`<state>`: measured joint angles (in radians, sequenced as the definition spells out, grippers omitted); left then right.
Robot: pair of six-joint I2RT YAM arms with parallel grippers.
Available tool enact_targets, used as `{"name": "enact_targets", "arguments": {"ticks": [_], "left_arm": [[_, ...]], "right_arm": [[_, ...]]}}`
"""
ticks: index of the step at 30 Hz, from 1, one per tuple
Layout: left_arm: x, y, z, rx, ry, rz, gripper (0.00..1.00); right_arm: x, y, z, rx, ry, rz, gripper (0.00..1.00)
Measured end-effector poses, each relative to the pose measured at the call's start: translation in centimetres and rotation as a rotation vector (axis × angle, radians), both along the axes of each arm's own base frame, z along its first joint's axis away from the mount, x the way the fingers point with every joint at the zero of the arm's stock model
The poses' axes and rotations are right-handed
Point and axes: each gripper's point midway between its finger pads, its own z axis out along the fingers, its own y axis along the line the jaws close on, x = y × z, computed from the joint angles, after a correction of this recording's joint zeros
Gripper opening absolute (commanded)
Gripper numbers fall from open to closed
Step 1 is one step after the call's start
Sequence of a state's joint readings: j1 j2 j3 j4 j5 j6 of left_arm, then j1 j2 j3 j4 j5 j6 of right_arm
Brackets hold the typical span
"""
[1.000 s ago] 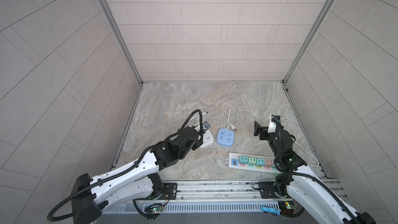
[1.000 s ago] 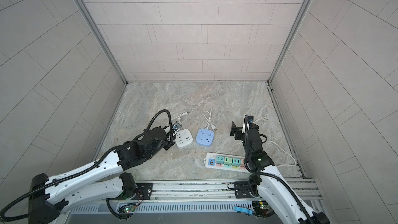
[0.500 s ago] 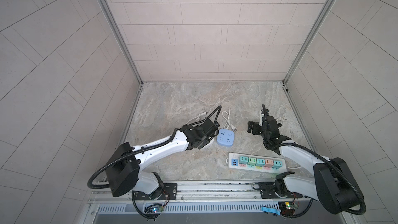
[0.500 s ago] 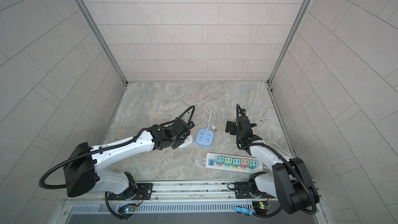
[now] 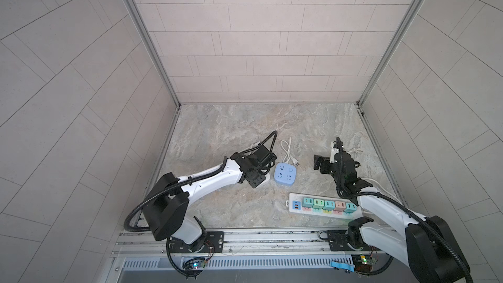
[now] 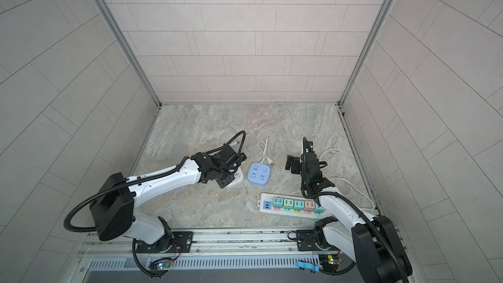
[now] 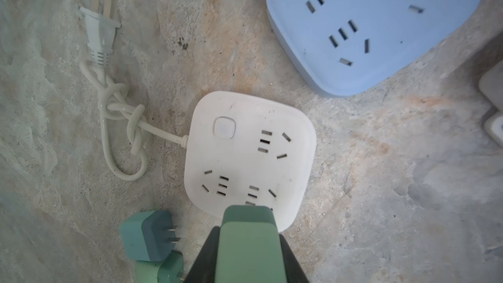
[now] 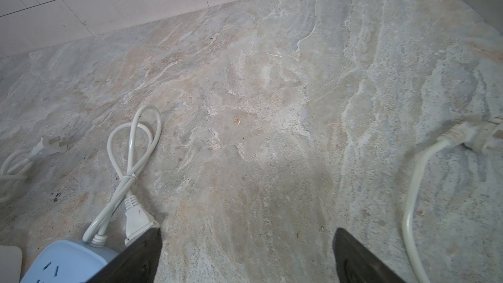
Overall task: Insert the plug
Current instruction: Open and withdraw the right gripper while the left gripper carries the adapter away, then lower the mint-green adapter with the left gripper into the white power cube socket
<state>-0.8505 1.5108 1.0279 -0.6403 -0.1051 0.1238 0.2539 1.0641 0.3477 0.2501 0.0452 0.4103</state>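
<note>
Left wrist view: a green plug (image 7: 247,219) is seen clamped in the closed jaws of the left pincer (image 7: 246,238), its front end poised over the nearest outlet of the white socket block (image 7: 245,145) lying just ahead of the pincer on the tabletop (image 7: 381,172); whether the prongs have entered cannot be told. Insertion is judged to be the step in hand, so the prongs must next be lined up with the slots and pressed straight in. The right pincer (image 8: 247,232) is held wide open and empty over bare tabletop.
</note>
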Motion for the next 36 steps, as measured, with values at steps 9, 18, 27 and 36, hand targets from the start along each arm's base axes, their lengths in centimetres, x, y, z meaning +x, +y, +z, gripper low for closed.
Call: {"name": "enact_targets", "arguments": {"ticks": [9, 18, 27, 36], "left_arm": [[1.1, -2.3, -1.9, 0.004, 0.053, -0.036, 0.00], [3.2, -2.9, -2.5, -0.024, 0.049, -0.029, 0.00], [3.3, -3.5, -3.1, -0.029, 0.080, -0.044, 0.00], [2.8, -4.4, -3.1, -0.045, 0.138, -0.088, 0.00]], "right_arm": [[0.2, 2.7, 0.2, -0.071, 0.003, 0.081, 1.00], [0.4, 2.2, 0.0, -0.095, 0.009, 0.061, 1.00], [0.4, 2.1, -0.1, -0.103, 0.014, 0.057, 1.00], [0.4, 2.0, -0.1, -0.107, 0.013, 0.051, 1.00]]}}
